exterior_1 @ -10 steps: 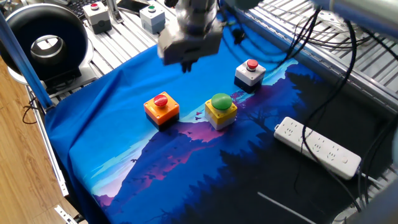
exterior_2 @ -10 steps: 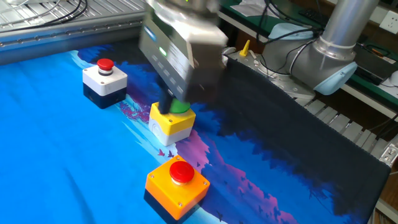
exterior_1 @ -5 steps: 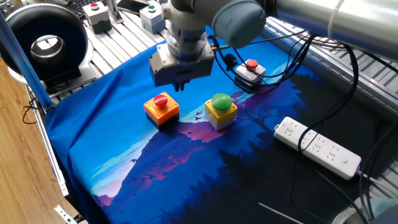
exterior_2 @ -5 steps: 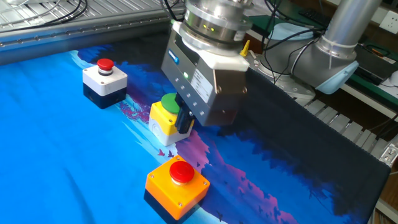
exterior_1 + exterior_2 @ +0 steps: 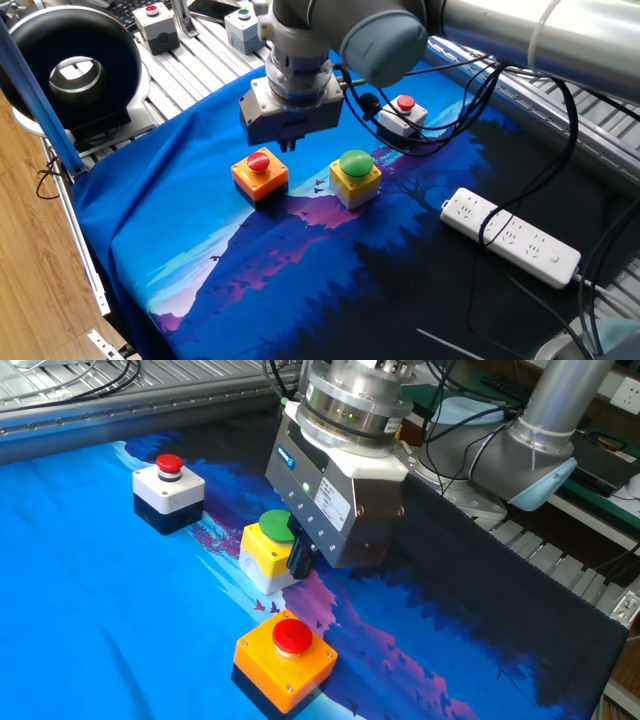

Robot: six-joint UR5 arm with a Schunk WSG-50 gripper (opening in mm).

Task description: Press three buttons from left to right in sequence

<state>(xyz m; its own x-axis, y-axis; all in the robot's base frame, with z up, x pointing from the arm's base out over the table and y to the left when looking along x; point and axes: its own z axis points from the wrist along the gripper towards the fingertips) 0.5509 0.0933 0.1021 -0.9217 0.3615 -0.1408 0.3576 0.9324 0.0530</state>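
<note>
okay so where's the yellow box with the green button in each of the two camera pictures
One fixed view: the yellow box with the green button sits mid-picture, right of the orange box.
The other fixed view: the yellow box is left of centre, partly behind the gripper, above the orange box.
Shared landmark: the orange box with the red button.

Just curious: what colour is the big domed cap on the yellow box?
Green; it shows best in the fixed view with the power strip.

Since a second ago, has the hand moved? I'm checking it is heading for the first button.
Yes. The hand has dropped and shifted left, away from the white-and-navy button, toward the orange button.
</note>
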